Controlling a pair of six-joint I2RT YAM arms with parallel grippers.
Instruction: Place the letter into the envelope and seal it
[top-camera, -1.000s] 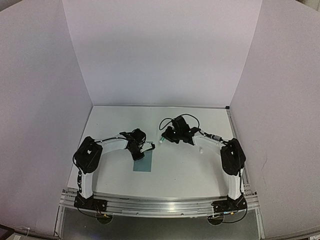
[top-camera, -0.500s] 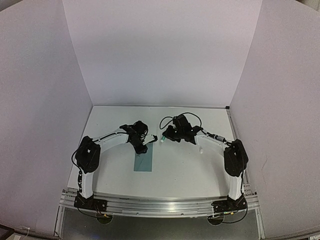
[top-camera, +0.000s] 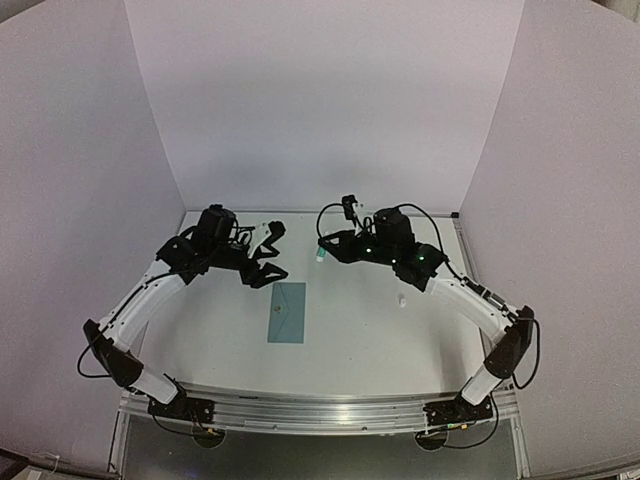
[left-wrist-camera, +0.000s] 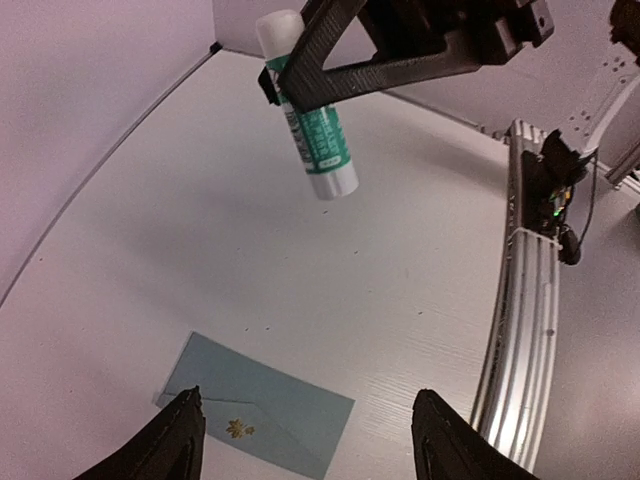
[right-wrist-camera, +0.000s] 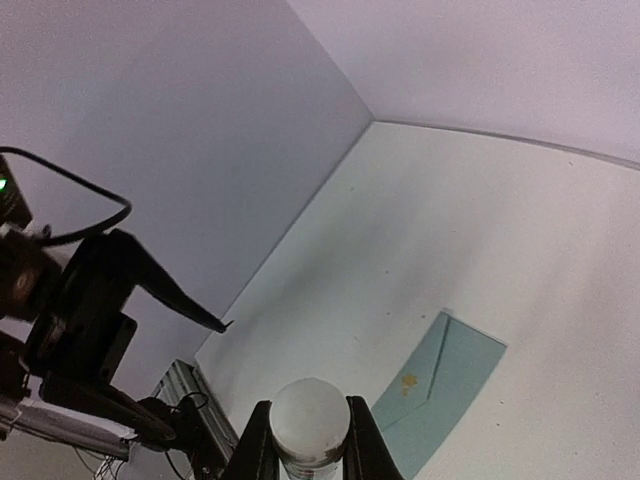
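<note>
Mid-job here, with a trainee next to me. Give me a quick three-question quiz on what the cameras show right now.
1. True or false: the envelope lies flat on the table, with neither hand touching it.
2. Multiple choice: what does the right hand hold? A) a glue stick B) a pen C) nothing
3. Fill in: the jaws of the left hand stand ____ (open or shut).

Key: 1 true; 2 A; 3 open.
</note>
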